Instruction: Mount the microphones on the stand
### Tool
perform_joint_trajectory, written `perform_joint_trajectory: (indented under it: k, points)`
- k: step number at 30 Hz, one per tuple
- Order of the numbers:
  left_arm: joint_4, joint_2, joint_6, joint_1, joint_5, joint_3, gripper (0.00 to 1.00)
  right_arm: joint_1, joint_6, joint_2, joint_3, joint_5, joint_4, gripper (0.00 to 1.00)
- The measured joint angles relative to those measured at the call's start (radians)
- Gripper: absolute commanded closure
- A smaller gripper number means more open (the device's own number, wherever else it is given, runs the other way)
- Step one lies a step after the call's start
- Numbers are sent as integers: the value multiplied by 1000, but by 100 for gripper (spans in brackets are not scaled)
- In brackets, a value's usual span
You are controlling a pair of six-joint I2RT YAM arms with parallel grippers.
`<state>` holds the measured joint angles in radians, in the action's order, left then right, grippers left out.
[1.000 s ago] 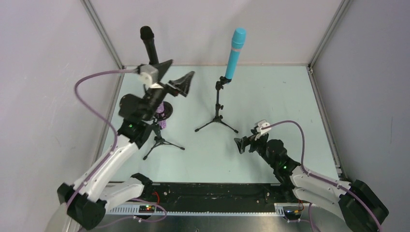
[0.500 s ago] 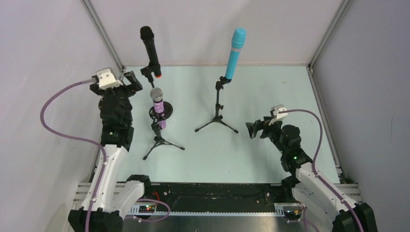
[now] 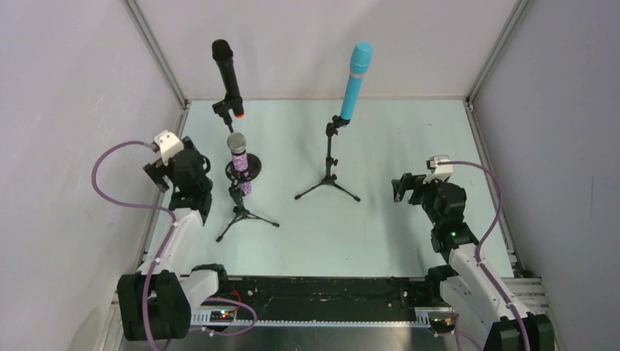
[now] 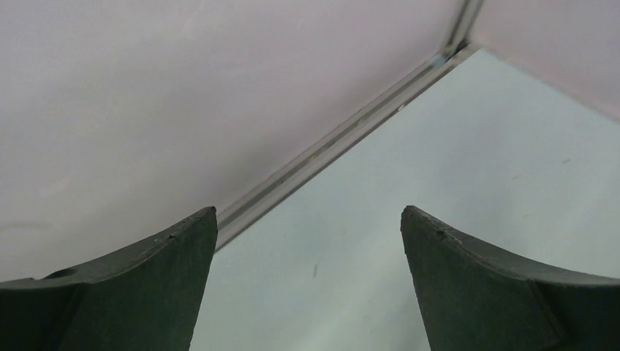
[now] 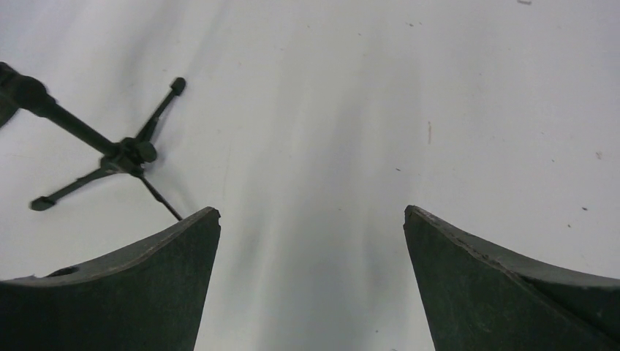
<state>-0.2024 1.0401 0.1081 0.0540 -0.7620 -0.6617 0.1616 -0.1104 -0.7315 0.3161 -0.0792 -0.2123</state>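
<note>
The black microphone [image 3: 227,77] with an orange end ring stands upright in a clip at the back left. The light blue microphone [image 3: 356,77] sits upright on the middle tripod stand [image 3: 330,157]. The glittery purple microphone [image 3: 240,162] with a silver head sits in the small tripod stand [image 3: 241,212] at the left. My left gripper [image 3: 156,176] is open and empty, left of the purple microphone, apart from it; its wrist view [image 4: 308,219] shows only floor and wall. My right gripper [image 3: 401,189] is open and empty at the right, and also shows in the right wrist view [image 5: 312,216].
The pale green table [image 3: 409,139] is boxed by white walls with metal corner rails [image 3: 157,55]. The middle stand's tripod feet [image 5: 128,153] lie ahead and left of my right gripper. The wall rail [image 4: 343,135] runs close in front of my left gripper.
My left arm has drawn away from the black and purple microphones, swinging left and down towards the wall. My right arm has pulled back to the right. The microphones stay in their stands.
</note>
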Motion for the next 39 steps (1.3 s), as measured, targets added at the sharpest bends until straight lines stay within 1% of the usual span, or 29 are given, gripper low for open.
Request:
perform_joint_trajectory:
  k: [2, 6, 10, 13, 16, 22, 26, 28, 31, 33, 35, 36, 38, 39]
  points:
    - [-28, 3, 33, 0, -43, 69, 2, 0, 13, -17, 0, 18, 3, 0]
    - [-109, 0, 87, 1, -84, 228, 2, 0, 48, -35, -5, 44, -13, 0]
    - [-203, 3, 98, -12, -105, 348, 2, 19, 98, -43, -65, 86, -119, 0]
    - [-343, 27, 55, -32, -92, 408, 2, 43, 131, -89, -116, 130, -196, 0]
    - [-457, 40, -7, -51, -51, 449, 2, 27, 133, -158, -153, 145, -275, 0]
    - [-623, -4, -120, -90, 111, 528, 2, -48, 110, -330, -153, 122, -414, 0]
    - [-709, -44, -190, -135, 193, 588, 2, -86, 103, -444, -73, 42, -420, 0]
    - [-731, -58, -199, -158, 226, 608, 2, -104, 104, -467, -41, 1, -422, 0]
    - [-826, -59, -196, -163, 296, 650, 2, -119, 117, -469, -25, -46, -433, 0]
    - [-907, 0, -193, -156, 320, 651, 2, -120, 129, -468, -29, -59, -447, 0]
    - [-972, 72, -188, -153, 330, 651, 2, -119, 142, -465, -63, -61, -513, 0]
    - [-1007, 129, -187, -151, 333, 650, 2, -117, 146, -472, -99, -57, -587, 0]
    - [-1025, 219, -186, -146, 340, 637, 2, -123, 143, -544, -182, -36, -778, 0]
    - [-1025, 234, -184, -144, 342, 634, 2, -126, 140, -575, -201, -26, -816, 0]
